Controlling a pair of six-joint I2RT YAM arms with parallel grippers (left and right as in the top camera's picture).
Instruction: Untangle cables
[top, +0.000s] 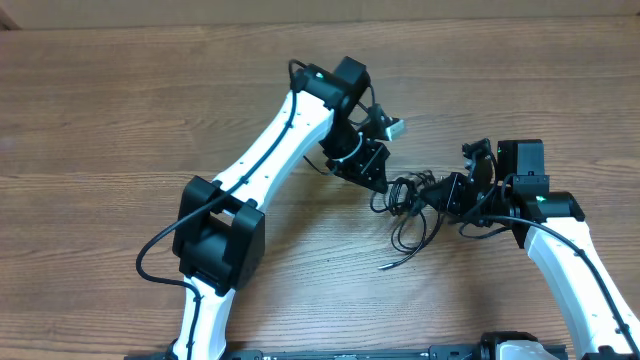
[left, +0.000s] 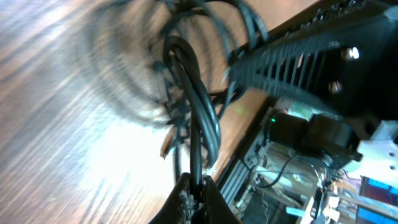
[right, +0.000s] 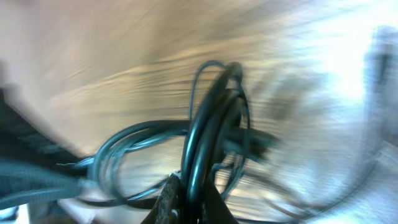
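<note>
OK, cables (top: 408, 200) bunched in the air btwn the two arms, one loose tail trailing; left gripper (left: 194, 190) clamped on a few strands, right gripper (right: 186, 193) pinched on others. Pull-apart step, prob; next needs slow opposite pulls w/o tightening loops
</note>
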